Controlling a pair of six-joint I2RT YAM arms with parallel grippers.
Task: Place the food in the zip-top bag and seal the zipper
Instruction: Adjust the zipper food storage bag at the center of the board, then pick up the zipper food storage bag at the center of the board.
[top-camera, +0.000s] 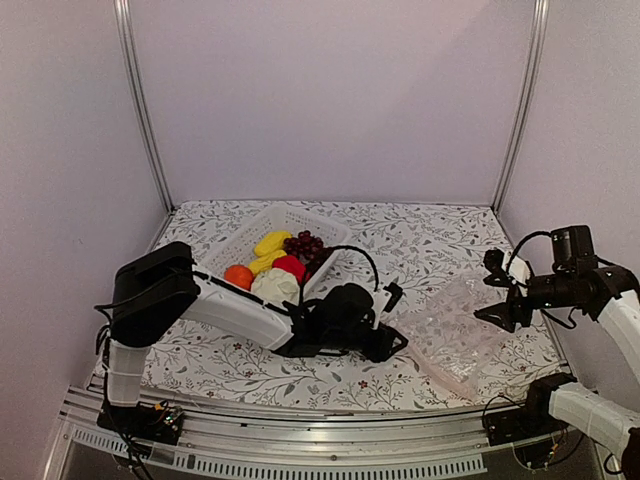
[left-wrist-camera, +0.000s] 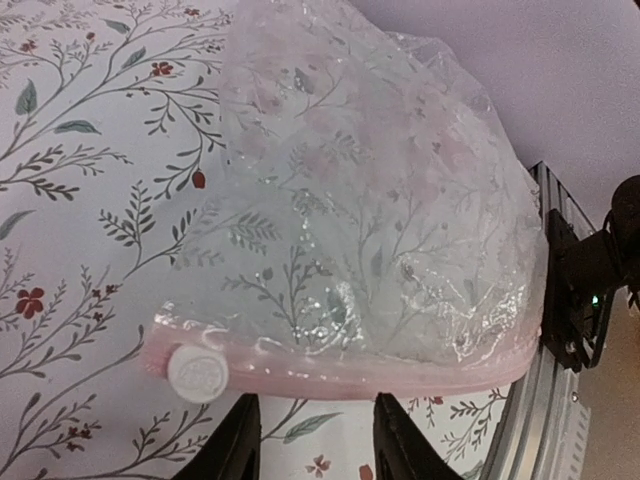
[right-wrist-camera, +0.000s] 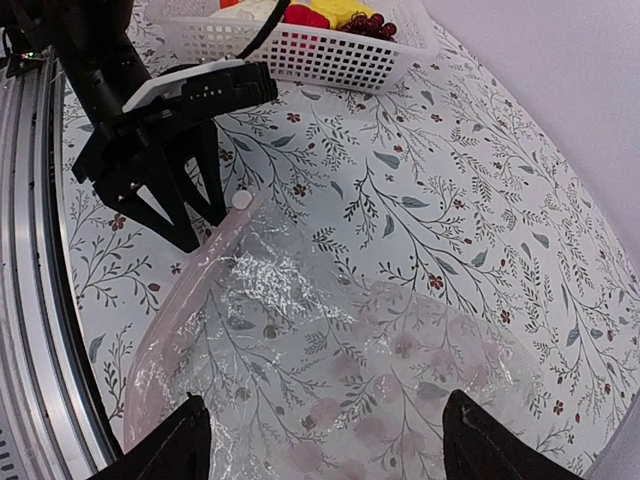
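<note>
Looking from the top cam first, we see the L gripper (top-camera: 392, 340) stretched low over the table (top-camera: 430, 235) to the near-left edge of the zip-top bag (top-camera: 455, 335), which lies flat & empty at the right. The food (top-camera: 275, 265) all sits in the white basket (top-camera: 245, 235) behind the L arm, well apart from the bag. The R gripper (top-camera: 497, 290) hangs by the bag's far-right edge. L wrist cam: our fingers (left-wrist-camera: 240, 445) stand apart w/ only tablecloth btwn them, gripping nothing, just short of the pink zipper (left-wrist-camera: 400, 365); the white slider (left-wrist-camera: 197, 373) sits at its left end. Whether the mouth is parted we can't tell from here, the plastic's too crinkly. R wrist cam: R jaws spread wide above the bag, holding nothing. For the step in hand, opening the mouth, we'd judge it best to pinch just one lip beside the slider, not both layers, while R pins or lifts the other side so the bag doesn't slide.
</note>
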